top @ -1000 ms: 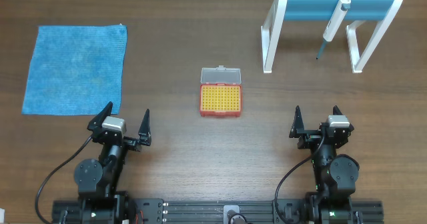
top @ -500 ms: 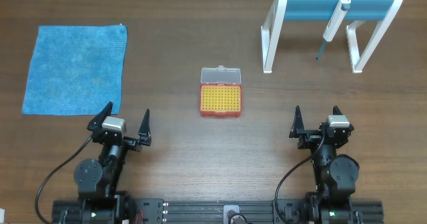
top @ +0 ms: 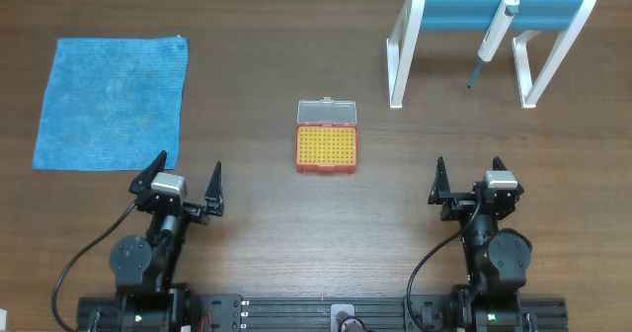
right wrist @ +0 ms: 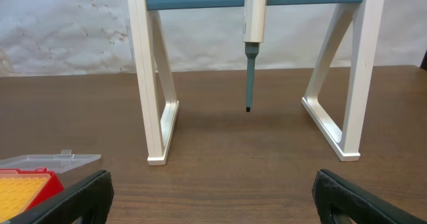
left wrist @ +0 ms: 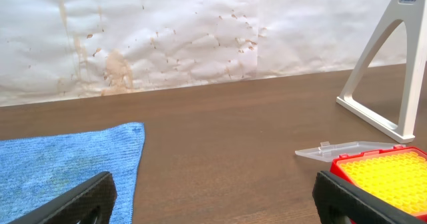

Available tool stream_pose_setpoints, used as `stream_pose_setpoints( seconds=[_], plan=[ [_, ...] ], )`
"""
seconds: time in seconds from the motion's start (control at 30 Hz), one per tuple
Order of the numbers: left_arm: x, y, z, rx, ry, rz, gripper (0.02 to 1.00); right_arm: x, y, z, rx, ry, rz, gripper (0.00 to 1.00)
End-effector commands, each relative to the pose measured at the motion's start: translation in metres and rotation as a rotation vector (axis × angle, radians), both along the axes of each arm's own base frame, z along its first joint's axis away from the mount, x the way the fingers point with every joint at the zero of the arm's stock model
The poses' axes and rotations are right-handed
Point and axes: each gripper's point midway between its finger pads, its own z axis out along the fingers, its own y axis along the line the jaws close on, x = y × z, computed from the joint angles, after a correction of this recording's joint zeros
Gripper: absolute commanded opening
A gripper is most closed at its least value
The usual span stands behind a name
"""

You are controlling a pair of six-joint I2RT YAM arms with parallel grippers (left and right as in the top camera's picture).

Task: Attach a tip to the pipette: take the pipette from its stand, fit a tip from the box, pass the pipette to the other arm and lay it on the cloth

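top: overhead, down | wrists: low, level, forward | all share tip box (top: 327, 146)

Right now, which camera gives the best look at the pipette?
The right wrist view: the pipette hangs close, straight ahead on the stand, shaft visible. The top view shows it small, from above. The left wrist view offers a stand leg instead.

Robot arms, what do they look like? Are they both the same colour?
Yes, both arms are black with round joints. The left gripper and the right gripper each have two pointed black fingers and a small silver-grey block on the wrist. A thin black cable loops beside each arm, and both stand on one black rail.
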Motion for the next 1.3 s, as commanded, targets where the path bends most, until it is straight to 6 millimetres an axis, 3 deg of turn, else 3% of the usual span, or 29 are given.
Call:
stream_pose_setpoints(
  seconds=[0.03, 0.2, 0.37, 0.47, 0.6, 0.77, 0.87, 1.03, 1.2, 1.3],
  plan=[
    [0.0, 0.001, -0.001, 0.012, 0.002, 0.009, 0.952, 0.0, 0.001, -0.002, -0.018, 0.004, 0.003, 0.967],
    [0.0, 0.001, -0.001, 0.012, 0.001, 0.009, 0.95, 0.0, -0.003, -0.001, -0.017, 0.009, -0.01, 0.967],
    [0.0, 0.001, -0.001, 0.012, 0.001, 0.009, 0.95, 0.014, -0.03, 0.029, -0.012, 0.087, -0.112, 0.969],
    [0.0, 0.001, -0.001, 0.012, 0.001, 0.009, 0.95, 0.062, -0.044, 0.049, -0.019, 0.078, -0.137, 0.969],
    [0.0, 0.001, -0.001, 0.012, 0.001, 0.009, 0.95, 0.127, -0.054, 0.037, -0.021, 0.051, -0.137, 0.969],
    [0.0, 0.001, -0.001, 0.012, 0.001, 0.009, 0.95, 0.18, -0.061, 0.025, -0.02, 0.06, -0.132, 0.969],
    [0.0, 0.001, -0.001, 0.012, 0.001, 0.009, 0.95, 0.203, -0.051, 0.022, -0.036, 0.063, -0.051, 0.969],
    [0.0, 0.001, -0.001, 0.012, 0.001, 0.009, 0.95, 0.226, -0.055, 0.016, -0.036, 0.061, -0.052, 0.967],
    [0.0, 0.001, -0.001, 0.012, 0.002, 0.009, 0.95, 0.236, -0.057, 0.008, -0.034, 0.073, -0.053, 0.963],
    [0.0, 0.001, -0.001, 0.012, 0.001, 0.009, 0.95, 0.236, -0.057, 0.008, -0.034, 0.071, -0.054, 0.86]
  ],
)
